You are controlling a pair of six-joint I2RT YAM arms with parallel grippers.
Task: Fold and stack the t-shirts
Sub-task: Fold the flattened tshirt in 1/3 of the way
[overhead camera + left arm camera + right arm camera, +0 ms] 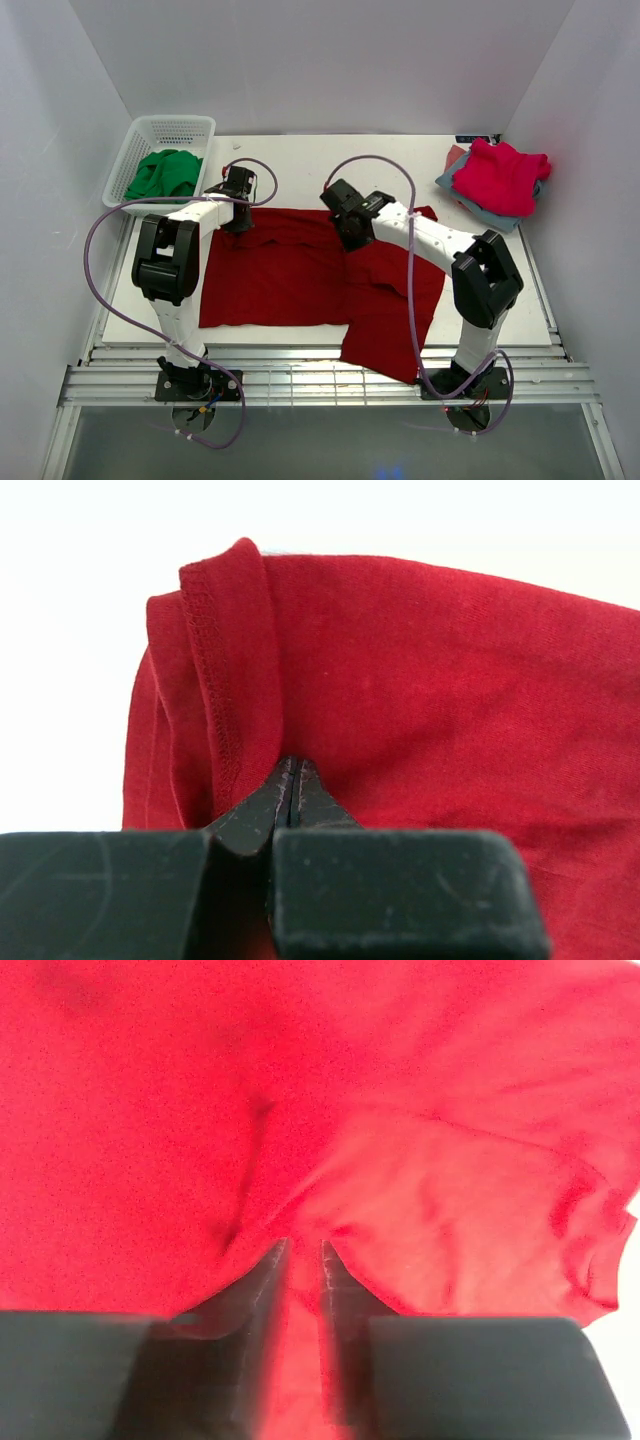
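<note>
Surface (300, 160): white, walled on three sides.
Dark red t-shirt (290, 275): spread across the middle of the surface, its right part rumpled and hanging over the near edge.
Pink-red t-shirt (500, 175): far right corner, on top of the grey-blue folded t-shirts (447, 178).
Basket (175, 122): white, far left corner, holding green cloth (165, 172).
Left claw (290, 780): pressed together, pinching the dark red shirt's hemmed far-left edge.
Right claw (300, 1260): jaws slightly parted over the shirt's far middle, red cloth showing in the gap.

No writing, label, brand, number or sign can be read anywhere in these views.
</note>
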